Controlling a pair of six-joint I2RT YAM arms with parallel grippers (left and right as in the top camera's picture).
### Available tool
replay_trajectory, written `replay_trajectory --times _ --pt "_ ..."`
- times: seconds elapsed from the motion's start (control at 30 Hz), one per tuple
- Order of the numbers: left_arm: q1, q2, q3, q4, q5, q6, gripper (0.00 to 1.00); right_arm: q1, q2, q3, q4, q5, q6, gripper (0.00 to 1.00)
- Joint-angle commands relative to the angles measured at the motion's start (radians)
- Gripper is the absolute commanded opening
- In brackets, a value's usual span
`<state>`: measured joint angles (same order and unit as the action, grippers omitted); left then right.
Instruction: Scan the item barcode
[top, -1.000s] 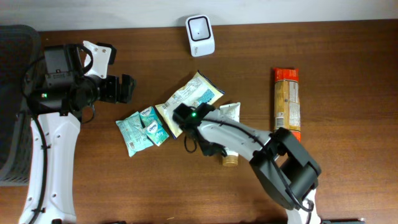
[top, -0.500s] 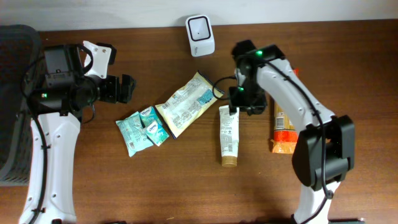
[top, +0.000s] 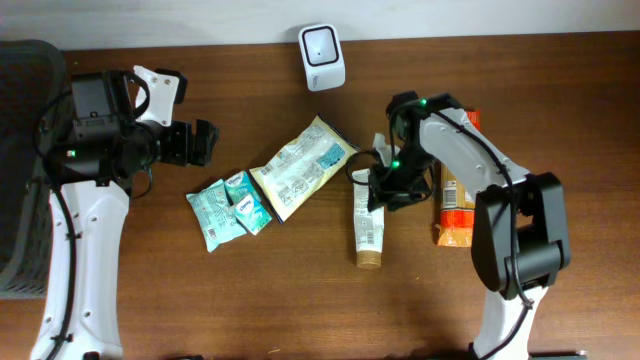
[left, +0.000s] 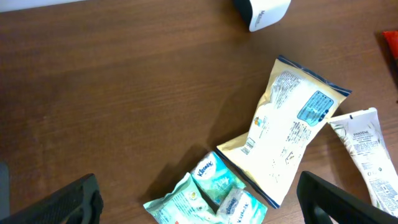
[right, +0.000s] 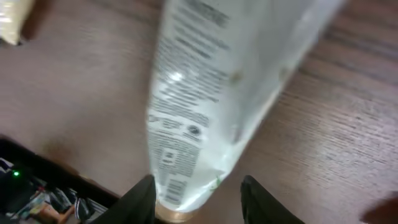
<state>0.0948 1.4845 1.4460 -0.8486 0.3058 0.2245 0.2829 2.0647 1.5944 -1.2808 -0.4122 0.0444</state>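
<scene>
Cream snack pouch (top: 303, 168), teal tissue packs (top: 212, 212), orange packet (top: 457, 222), dark basket (top: 15, 200), wooden table (top: 200, 300)

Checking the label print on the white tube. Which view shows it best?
Right wrist: the tube fills the frame, print facing the camera, though blurred. Overhead shows it small, partly under the right end effector. Left wrist catches only its crimped upper part.
</scene>
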Motion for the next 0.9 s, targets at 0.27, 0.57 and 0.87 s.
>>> replay_trajectory --times 0.27,0.57,0.87 --pt "0.002 -0.015 0.014 -0.001 0.001 0.016 0.99 0.360 -0.014 -0.082 -0.013 0.195 0.322 0.43" --pt "0.002 -0.015 0.014 -0.001 0.001 0.016 0.99 0.137 -0.014 -0.184 0.090 0.473 0.242 0.43" --pt "0.002 -0.015 0.014 -0.001 0.001 0.016 0.99 0.035 -0.016 0.049 0.138 0.355 0.109 0.43"
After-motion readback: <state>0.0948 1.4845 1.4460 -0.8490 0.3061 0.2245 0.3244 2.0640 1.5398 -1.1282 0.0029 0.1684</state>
